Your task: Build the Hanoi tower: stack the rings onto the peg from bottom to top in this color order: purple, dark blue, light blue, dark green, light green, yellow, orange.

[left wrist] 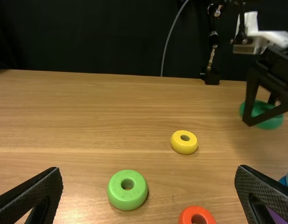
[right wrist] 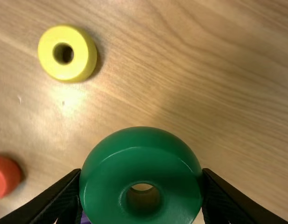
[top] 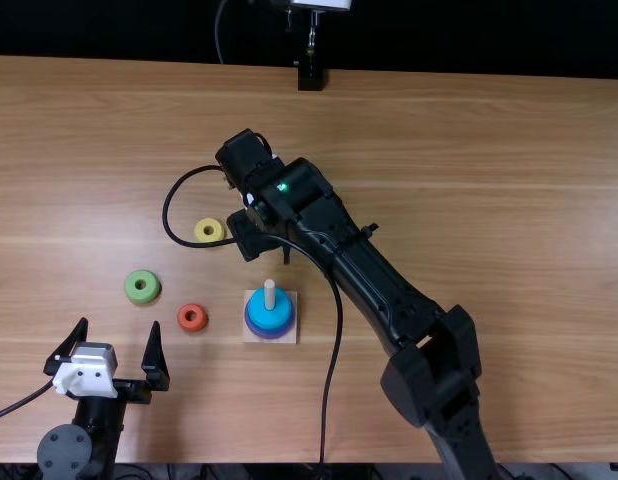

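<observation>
My right gripper (top: 261, 240) is above the table, a little beyond the peg (top: 270, 290). In the right wrist view, my right gripper (right wrist: 141, 175) is shut on the dark green ring (right wrist: 141, 163); the left wrist view also shows this dark green ring (left wrist: 270, 122) held off the table. Blue rings (top: 270, 313) sit around the peg above the purple ring (top: 257, 330). The yellow ring (top: 209, 231), light green ring (top: 142, 287) and orange ring (top: 192, 318) lie loose. My left gripper (top: 120, 325) stands open near the light green ring; the left wrist view has this left gripper (left wrist: 149, 170) with nothing between its fingers.
The peg's square wooden base (top: 287, 337) rests on the wooden table (top: 509, 200). The right arm stretches diagonally over the table, its cable looping close to the yellow ring and the base. A black stand (top: 311, 76) is at the far edge.
</observation>
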